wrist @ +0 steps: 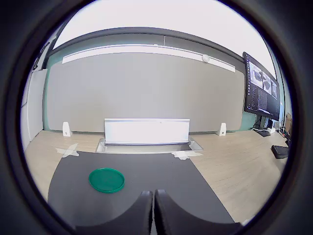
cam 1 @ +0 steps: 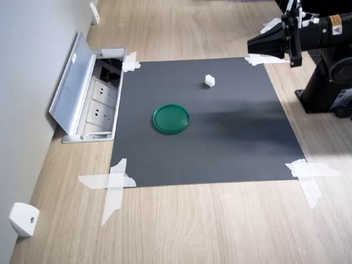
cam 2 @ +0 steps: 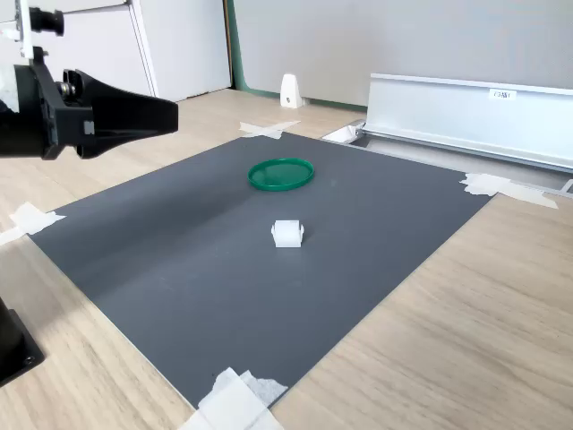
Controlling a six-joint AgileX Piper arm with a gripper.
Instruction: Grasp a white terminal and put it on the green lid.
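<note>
White terminal (cam 1: pixel 209 81) is lying far from the gripper (cam 1: pixel 252 46), whose empty, closed fingers (wrist: pixel 139 215) cannot grasp it unless opened.

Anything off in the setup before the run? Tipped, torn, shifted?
Nothing stands out. The white terminal sits alone on the dark mat, apart from the green lid, which lies flat and empty. The mat's corner tape is crumpled but looks stuck down. The desk socket box has its cover open. The tool hangs shut above the mat's edge.
</note>
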